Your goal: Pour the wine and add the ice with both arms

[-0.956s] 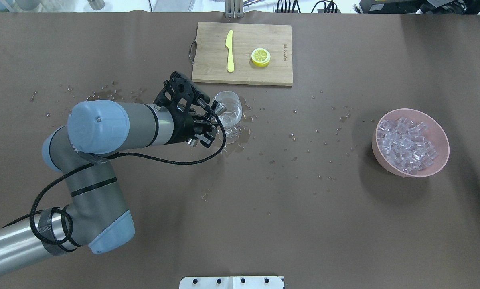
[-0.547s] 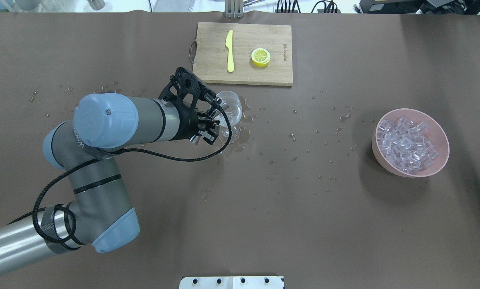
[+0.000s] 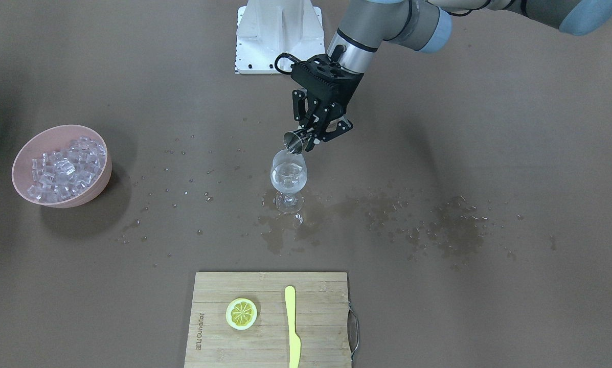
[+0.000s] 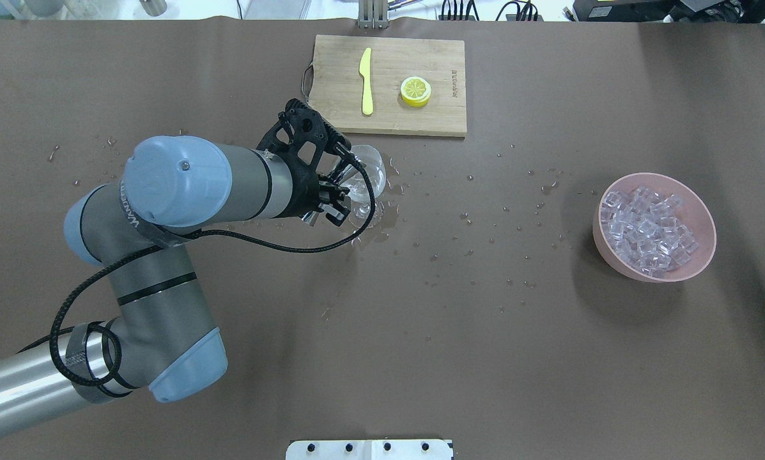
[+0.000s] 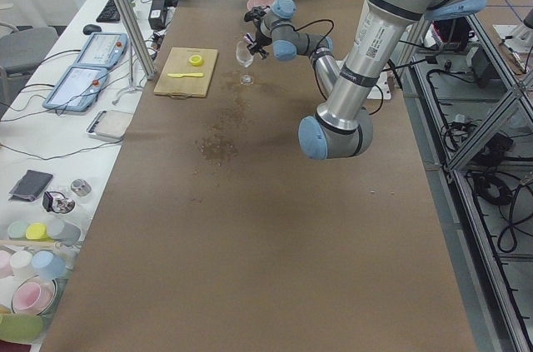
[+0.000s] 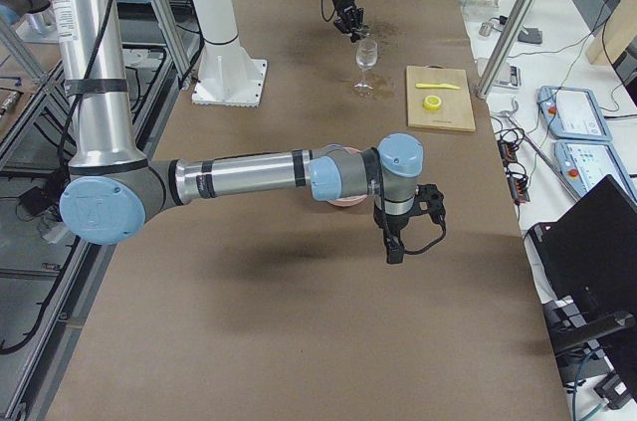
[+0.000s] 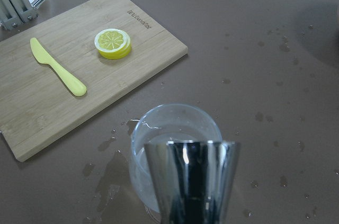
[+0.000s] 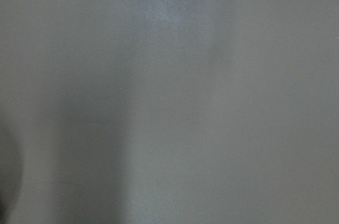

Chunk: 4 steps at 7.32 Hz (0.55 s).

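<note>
Brown covering lies over the whole worktop [image 3: 490, 128], with wet patches and drops around its middle, and a cutting board [image 3: 270, 327] with a lemon slice [image 3: 242, 313] and a yellow knife [image 3: 291, 327] sits at the operators' edge. The left arm [image 4: 184, 185] reaches to the centre, and its jaws are closed on a small steel jigger [image 3: 293, 141], held by the body. The jigger is tipped so that its long axis slopes down and its mouth is just above the rim of the wine glass [image 3: 288, 176], which stands upright directly under and in front of the jaws with clear liquid inside. No stream can be made out, so I judge the pouring step to be at its end or near it. The ice [image 4: 647, 233] is piled in a pink bowl [image 4: 602, 246] well apart from the glass, on the robot's right side. The right arm [image 6: 249, 174] is clearly the nearer one to it; its jaws hang close beside the bowl, and they are wide open. The next move, I think, turns on this: the ice has to travel from the right side across to the glass.
</note>
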{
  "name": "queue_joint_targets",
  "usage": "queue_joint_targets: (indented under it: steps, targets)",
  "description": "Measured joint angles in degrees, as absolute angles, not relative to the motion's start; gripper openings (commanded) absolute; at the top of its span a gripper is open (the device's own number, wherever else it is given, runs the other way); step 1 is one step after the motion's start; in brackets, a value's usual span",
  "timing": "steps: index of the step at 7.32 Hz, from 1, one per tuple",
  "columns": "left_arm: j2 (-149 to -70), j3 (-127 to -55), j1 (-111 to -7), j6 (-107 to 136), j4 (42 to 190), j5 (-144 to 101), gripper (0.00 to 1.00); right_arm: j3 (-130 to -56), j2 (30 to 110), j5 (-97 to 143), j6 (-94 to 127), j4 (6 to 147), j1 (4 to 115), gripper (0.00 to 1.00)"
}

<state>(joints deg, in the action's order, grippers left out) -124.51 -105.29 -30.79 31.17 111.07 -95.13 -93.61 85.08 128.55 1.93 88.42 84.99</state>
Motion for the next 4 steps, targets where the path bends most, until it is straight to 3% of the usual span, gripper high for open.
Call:
queue_joint_targets:
  steps: [4]
  targets:
    - [-127.3, -105.4, -31.5, 29.1, 103.3, -95.1, 0.0, -93.6, 85.1, 128.6, 1.9, 88.4, 85.0, 1.0]
